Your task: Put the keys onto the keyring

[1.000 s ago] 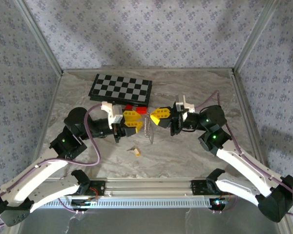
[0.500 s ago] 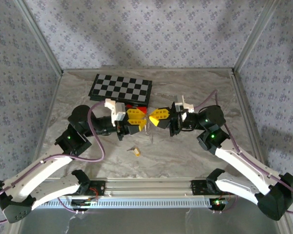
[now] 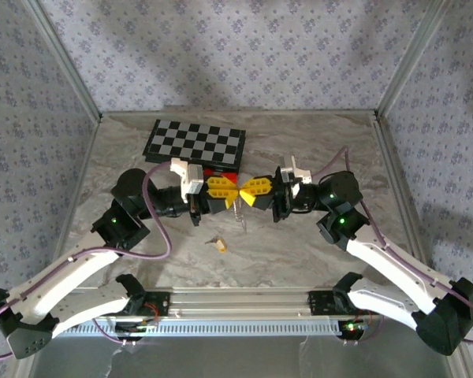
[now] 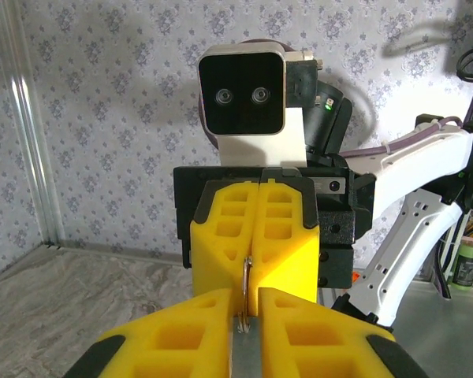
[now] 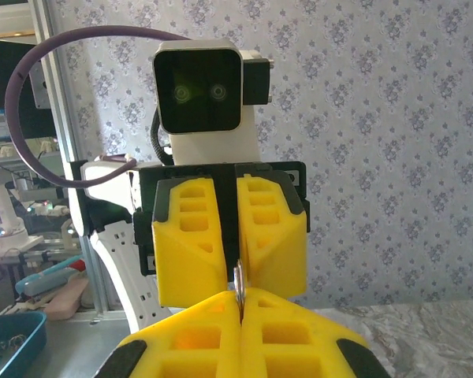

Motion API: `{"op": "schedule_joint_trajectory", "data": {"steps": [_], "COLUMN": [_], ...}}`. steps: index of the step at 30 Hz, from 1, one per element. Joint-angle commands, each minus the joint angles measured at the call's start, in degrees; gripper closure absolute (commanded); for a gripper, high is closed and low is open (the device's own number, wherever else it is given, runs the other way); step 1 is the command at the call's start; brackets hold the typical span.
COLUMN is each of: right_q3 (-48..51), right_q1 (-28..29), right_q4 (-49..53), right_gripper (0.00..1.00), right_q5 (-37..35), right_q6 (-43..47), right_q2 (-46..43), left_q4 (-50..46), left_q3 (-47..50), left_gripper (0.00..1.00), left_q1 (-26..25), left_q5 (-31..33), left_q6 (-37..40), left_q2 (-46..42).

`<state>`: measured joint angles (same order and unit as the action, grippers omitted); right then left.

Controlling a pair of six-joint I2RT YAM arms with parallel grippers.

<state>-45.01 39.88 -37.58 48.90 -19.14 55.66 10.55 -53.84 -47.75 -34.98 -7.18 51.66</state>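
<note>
Right now the two grippers meet tip to tip above the middle of the table, and the keyring sits just where their yellow fingers come together. The right gripper has its fingers pressed together. In its wrist view the thin ring rises straight out of the seam at its tips, so it is pinching the keyring. The left gripper faces it from the other side. Seen from the right wrist, its fingers stand a narrow dark slit apart, with the ring just below that slit. From the left wrist, the ring stands upright between the closed right gripper and the left gripper's own tips, which also show a slim gap. I cannot tell whether the left fingers actually grip the ring or only touch it. From above, a pale chain-like strand hangs from the ring towards the table. The key, with its yellow-orange head, lies on the table nearer the arm bases, below and a little left of the fingertips, apart from both grippers and from the ring. Behind the grippers lie the chessboard and the red blocks.
</note>
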Motion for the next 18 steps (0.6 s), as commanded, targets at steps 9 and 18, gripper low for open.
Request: {"op": "schedule_joint_trajectory", "data": {"steps": [9, 18], "right_q3": [0.76, -0.19], "right_q1": [0.73, 0.72], "right_q4": [-3.37, 4.89], "right_gripper": [1.0, 0.87], "right_q5": [-0.39, -2.93], "right_q6": [-1.11, 3.7], "right_q2": [-0.19, -2.04], "left_q4": [3.22, -1.45], "left_q3": [-0.61, -1.57], "left_gripper": [0.99, 1.0], "left_q1": [-0.39, -0.41], "left_q5": [-1.68, -1.34], "left_q6": [-0.6, 2.59], "left_q2": [0.6, -0.05]}}
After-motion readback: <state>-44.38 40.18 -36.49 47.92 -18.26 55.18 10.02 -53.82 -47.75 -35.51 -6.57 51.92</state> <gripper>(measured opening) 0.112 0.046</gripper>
